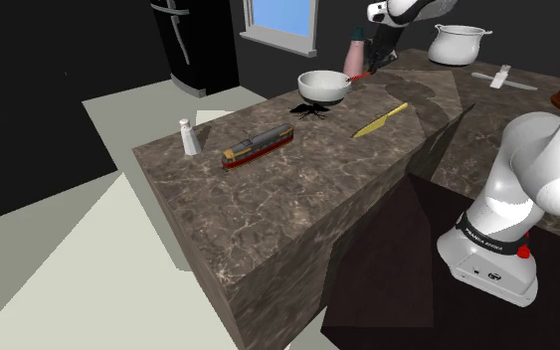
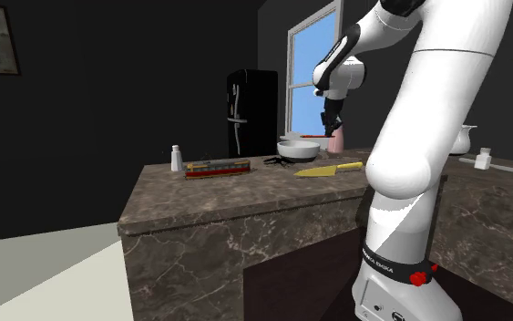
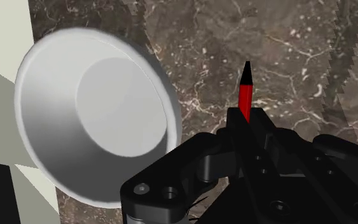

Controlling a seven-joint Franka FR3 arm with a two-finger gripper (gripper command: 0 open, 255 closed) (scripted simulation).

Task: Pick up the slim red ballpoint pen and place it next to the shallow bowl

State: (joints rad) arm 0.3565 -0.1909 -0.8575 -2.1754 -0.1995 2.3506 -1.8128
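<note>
Red pen (image 3: 245, 98), black-tipped, is clamped between my gripper's (image 3: 243, 121) fingers, over the marbled brown counter (image 1: 297, 189) just beside the white bowl (image 3: 95, 121), which sits at the counter's far edge. If I release too high, I reckon it bounces and rolls into the bowl or off that edge.

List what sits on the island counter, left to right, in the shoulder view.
White shaker → toy train → white bowl → yellow knife.
</note>
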